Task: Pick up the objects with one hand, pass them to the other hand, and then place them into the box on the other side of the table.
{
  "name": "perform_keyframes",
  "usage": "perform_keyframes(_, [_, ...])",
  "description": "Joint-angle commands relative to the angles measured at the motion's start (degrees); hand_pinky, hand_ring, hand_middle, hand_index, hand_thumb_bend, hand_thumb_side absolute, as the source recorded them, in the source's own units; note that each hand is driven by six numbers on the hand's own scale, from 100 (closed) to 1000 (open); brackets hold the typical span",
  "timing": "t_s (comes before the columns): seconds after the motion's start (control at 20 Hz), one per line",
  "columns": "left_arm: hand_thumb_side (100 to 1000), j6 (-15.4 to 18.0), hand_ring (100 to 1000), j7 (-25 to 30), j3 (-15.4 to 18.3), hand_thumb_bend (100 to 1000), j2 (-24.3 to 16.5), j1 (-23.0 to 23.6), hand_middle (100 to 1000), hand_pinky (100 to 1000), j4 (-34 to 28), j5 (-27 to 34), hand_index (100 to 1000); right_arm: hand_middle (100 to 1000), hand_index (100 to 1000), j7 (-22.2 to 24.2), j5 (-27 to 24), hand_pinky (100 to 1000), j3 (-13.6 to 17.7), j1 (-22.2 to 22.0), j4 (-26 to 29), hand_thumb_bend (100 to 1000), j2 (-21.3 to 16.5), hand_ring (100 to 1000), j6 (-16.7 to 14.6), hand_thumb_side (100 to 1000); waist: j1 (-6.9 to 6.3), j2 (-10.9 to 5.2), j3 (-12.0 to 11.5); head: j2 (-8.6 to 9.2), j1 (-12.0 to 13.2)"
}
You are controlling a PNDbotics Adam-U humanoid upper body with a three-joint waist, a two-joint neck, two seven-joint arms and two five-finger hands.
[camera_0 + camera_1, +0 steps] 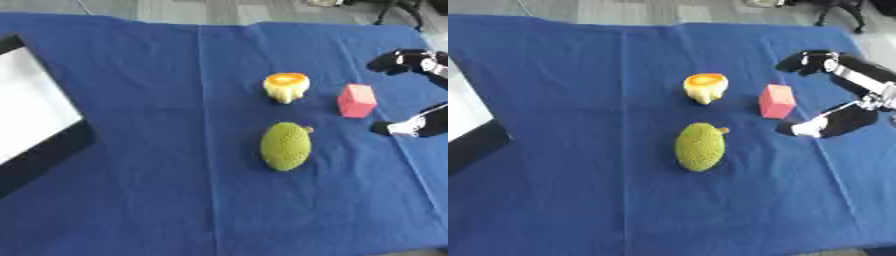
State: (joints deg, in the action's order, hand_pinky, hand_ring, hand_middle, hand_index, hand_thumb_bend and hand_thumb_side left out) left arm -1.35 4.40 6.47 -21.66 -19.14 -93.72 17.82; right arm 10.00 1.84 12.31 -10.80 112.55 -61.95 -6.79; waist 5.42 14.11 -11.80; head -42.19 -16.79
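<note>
A blue cloth (131, 200) covers the table, and three things lie on its right half. Taking the green bumpy fruit (286, 146) as the landmark: it lies on its side near the middle of the cloth, its short stem pointing up and to the right. Just beyond it, farther from the robot, stands a small pale yellow piece with an orange top (286, 86). To the right of that piece, and beyond and to the right of the green fruit, sits a pink block (777, 101), apart from both. The robot's right hand (859, 80) reaches in from the right edge, to the right of the green fruit and just beside the pink block; its fingers are spread wide, one dark finger above the block and a white-tipped thumb (805, 128) below it, with neither touching the block. Far to the left of the green fruit, at the cloth's left edge, lies the box (52, 150), black-rimmed with a white inside.
</note>
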Motion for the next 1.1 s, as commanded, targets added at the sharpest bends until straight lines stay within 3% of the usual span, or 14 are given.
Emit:
perform_keyframes(0.05, [871,0.08,877,0.33,-0.04,146,-1.77,-0.6,1000,954,-1.01,0.16,759,857,862,-0.34,1.07,870,1.28,1.19,-1.8,550,-2.82,876,0.52,274,0.51,0.43,-0.1,0.56,-0.26])
perform_keyframes(0.55, [878,0.21,877,0.41,0.03,144,-2.0,-0.76,1000,955,-1.1,0.14,758,856,860,-1.88,3.87,873,2.37,2.75,-7.35,526,-2.37,874,0.49,267,0.42,2.24,-0.61,1.68,-1.33])
perform_keyframes(1.1, [879,0.54,878,0.47,-0.05,142,-1.9,-1.46,1000,955,-2.21,0.36,758,862,869,-4.66,6.75,872,3.07,3.63,-10.33,517,-0.63,874,0.57,252,0.54,4.56,-2.83,3.16,-2.51])
